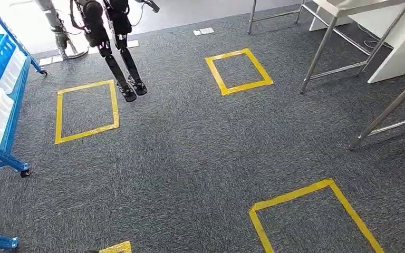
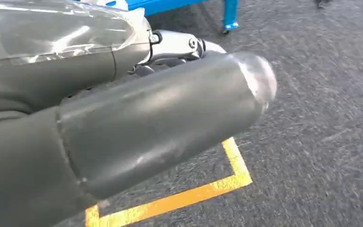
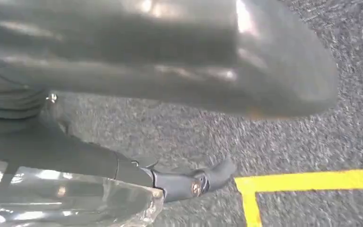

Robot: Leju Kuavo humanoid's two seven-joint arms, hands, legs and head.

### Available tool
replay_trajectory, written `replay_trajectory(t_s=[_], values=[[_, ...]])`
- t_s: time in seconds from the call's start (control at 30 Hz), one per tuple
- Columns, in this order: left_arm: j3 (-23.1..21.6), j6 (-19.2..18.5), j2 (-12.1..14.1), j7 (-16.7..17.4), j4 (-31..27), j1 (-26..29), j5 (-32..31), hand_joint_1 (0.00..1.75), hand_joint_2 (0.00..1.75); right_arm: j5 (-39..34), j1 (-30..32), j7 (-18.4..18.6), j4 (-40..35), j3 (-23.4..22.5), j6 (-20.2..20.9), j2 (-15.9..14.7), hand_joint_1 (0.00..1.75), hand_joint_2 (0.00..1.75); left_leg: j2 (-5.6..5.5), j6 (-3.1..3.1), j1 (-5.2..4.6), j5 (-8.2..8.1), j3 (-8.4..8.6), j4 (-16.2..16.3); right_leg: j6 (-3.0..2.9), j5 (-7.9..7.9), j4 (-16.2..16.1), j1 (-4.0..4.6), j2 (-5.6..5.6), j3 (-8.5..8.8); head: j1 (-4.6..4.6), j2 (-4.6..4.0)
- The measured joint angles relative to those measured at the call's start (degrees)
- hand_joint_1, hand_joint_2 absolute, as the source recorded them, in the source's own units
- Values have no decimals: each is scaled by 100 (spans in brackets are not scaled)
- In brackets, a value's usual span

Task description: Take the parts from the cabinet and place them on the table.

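In the left wrist view my left hand (image 2: 123,127) lies close to the camera, its thick thumb stretched over the carpet. A clear plastic covering wraps part (image 2: 56,28) of the hand itself. In the right wrist view my right hand (image 3: 146,61) has clear plastic wrapping (image 3: 61,203) on it in the same way. The blue cabinet (image 1: 11,100) with white bins stands at the left edge of the head view. The metal table (image 1: 321,47) stands at the far right.
Grey carpet carries several yellow tape squares (image 1: 87,110), (image 1: 238,71), (image 1: 316,216). Another humanoid robot (image 1: 111,42) hangs on a stand at the back left. A second metal table leg (image 1: 387,113) slants in at the right. A blue cabinet foot with a caster (image 2: 229,14) is near my left hand.
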Motion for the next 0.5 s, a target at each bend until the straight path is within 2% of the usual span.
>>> replay_trajectory(t_s=[0.03,0.07,0.1,0.13,0.17,0.2,0.23,0.27,0.3,0.33,0.37,0.4,0.43,0.47,0.5], values=[[0,0,-2,0,0,-5,0,0,0,0,14,0,2,0,0,0,0,0,40,-14,6,-217,-230,487,-8,-5,1,27,-85,-4,5,0],[0,0,-2,0,0,0,0,0,0,0,19,0,2,0,-2,0,0,0,60,-25,10,-317,-387,818,-17,-12,2,44,-159,-6,-4,0],[0,0,-4,0,0,12,0,0,0,0,19,0,2,0,0,0,0,0,72,-32,16,-282,-416,889,-21,-16,2,50,-223,-3,2,0],[0,0,-4,0,0,20,0,0,0,0,13,0,2,0,-2,0,0,0,90,-27,21,-128,-314,692,-27,-23,2,55,-285,1,-2,0],[2,0,-2,0,0,23,0,0,0,0,7,0,2,0,-2,0,0,0,117,-20,21,77,-109,322,-34,-30,2,55,-336,14,-4,0],[0,0,2,0,-2,22,0,0,0,0,-3,0,2,0,-2,2,0,0,210,-4,21,333,216,-267,-38,-40,2,55,-392,30,0,0],[0,0,4,0,-2,16,0,0,0,0,-12,0,0,0,-2,2,0,0,464,25,11,475,500,-758,-9,-60,3,79,-429,55,-8,0],[0,0,7,0,-2,-3,0,0,0,0,-10,-2,2,0,-2,2,0,0,520,46,-36,437,538,-847,27,-83,15,139,-469,37,-6,0],[0,0,0,-2,-2,-8,0,0,0,0,-14,-2,2,0,-2,0,0,0,429,84,-38,450,512,-864,43,-90,13,144,-499,50,18,0],[0,0,2,0,-2,-5,0,0,0,0,-23,-2,2,0,-4,0,0,0,387,99,-53,451,503,-860,52,-92,9,148,-548,53,5,0],[0,0,2,-2,-2,0,0,0,0,-2,-24,-2,2,0,-4,0,0,0,333,126,-83,454,480,-861,83,-87,-13,147,-601,57,16,0],[0,0,2,0,-2,0,0,0,0,-4,-33,-2,2,0,-4,2,0,0,266,182,-79,489,497,-917,122,-100,-13,174,-664,85,2,0],[0,0,-4,-2,0,6,0,0,0,-9,-40,-2,2,0,-4,0,0,0,221,240,-28,535,544,-980,150,-181,84,128,-531,23,5,0],[0,4,-7,-7,-2,-2,0,0,0,-11,-34,-7,2,0,-4,2,0,0,174,294,-21,566,544,-1003,120,-341,336,119,-279,-75,27,0],[2,2,2,-7,-2,-12,7,0,0,-13,-31,-9,4,0,-4,11,0,0,125,307,-18,572,527,-1004,92,-551,789,104,-102,-283,42,0]])
